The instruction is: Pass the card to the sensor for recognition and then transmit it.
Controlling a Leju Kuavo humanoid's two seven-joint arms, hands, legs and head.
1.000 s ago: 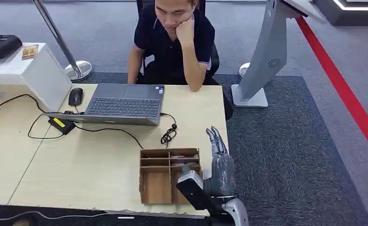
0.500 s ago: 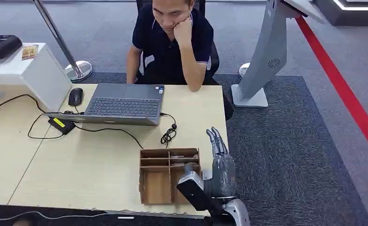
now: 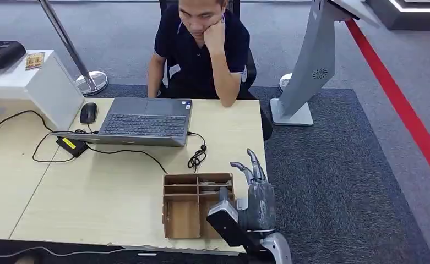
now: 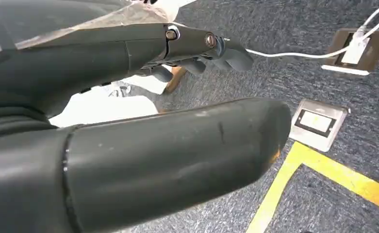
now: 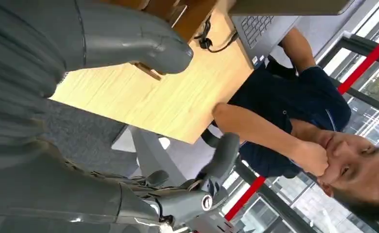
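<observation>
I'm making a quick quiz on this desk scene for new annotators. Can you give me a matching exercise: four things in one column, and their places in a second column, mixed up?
Things:
1. laptop
2. mouse
3. cardboard organizer
4. right hand

Places:
A. at the table's near edge, divided into compartments
B. beside the organizer, at the table's right edge, holding nothing
C. in front of the seated person, lid open
D. just left of the laptop, by the white box

Right pairs: 1-C, 2-D, 3-A, 4-B
</observation>
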